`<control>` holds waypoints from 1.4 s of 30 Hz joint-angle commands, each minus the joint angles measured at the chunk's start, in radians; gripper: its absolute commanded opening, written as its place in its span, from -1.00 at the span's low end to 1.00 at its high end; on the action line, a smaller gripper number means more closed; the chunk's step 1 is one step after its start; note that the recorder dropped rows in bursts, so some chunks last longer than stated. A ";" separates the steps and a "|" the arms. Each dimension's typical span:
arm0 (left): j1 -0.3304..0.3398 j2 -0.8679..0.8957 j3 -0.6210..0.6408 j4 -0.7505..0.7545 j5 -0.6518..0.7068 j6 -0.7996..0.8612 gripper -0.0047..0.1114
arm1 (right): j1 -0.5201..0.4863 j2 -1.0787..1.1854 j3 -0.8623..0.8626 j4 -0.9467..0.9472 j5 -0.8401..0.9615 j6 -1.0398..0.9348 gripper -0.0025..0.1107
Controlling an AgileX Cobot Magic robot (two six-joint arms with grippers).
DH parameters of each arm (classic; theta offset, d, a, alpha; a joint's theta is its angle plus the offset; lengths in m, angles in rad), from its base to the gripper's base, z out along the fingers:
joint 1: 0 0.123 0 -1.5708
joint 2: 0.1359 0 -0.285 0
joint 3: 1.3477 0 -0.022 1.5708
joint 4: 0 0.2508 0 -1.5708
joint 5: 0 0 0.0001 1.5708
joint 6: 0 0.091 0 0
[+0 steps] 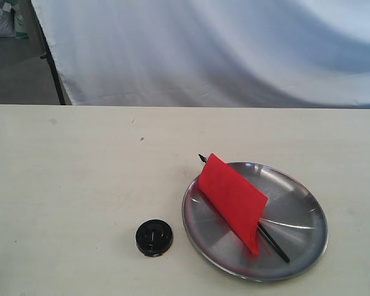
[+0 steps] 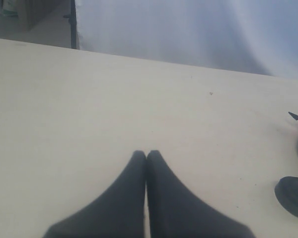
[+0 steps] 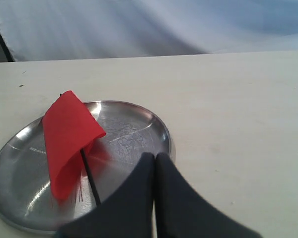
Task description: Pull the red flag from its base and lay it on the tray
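The red flag lies across the silver tray, its black stick slanting from the pointed tip at the tray's far-left rim to the near side. The round black base sits on the table just left of the tray, with nothing in its hole. Neither gripper shows in the exterior view. In the right wrist view the right gripper is shut and holds nothing, held back on the near side of the tray. The left gripper is shut over bare table, with the base off at the frame's edge.
The cream table stretches wide to the left and behind the tray. A white cloth backdrop hangs behind the table's far edge, with a black stand leg at the upper left.
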 commanded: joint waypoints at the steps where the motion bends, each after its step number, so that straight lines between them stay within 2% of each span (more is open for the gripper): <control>1: 0.001 -0.002 0.003 0.003 -0.001 0.006 -0.92 | 0.008 -0.007 0.002 -0.003 -0.002 0.000 -0.96; 12: 0.001 -0.002 0.003 0.003 -0.001 0.006 -0.92 | 0.002 -0.007 0.002 -0.003 -0.002 0.000 -0.96; 22: 0.001 -0.002 0.003 0.003 -0.001 0.006 -0.92 | -0.068 -0.007 0.002 -0.003 -0.002 0.000 -0.96; 42: 0.001 -0.002 0.003 0.003 -0.001 0.006 -0.92 | -0.057 -0.007 0.002 -0.003 -0.002 0.000 -0.96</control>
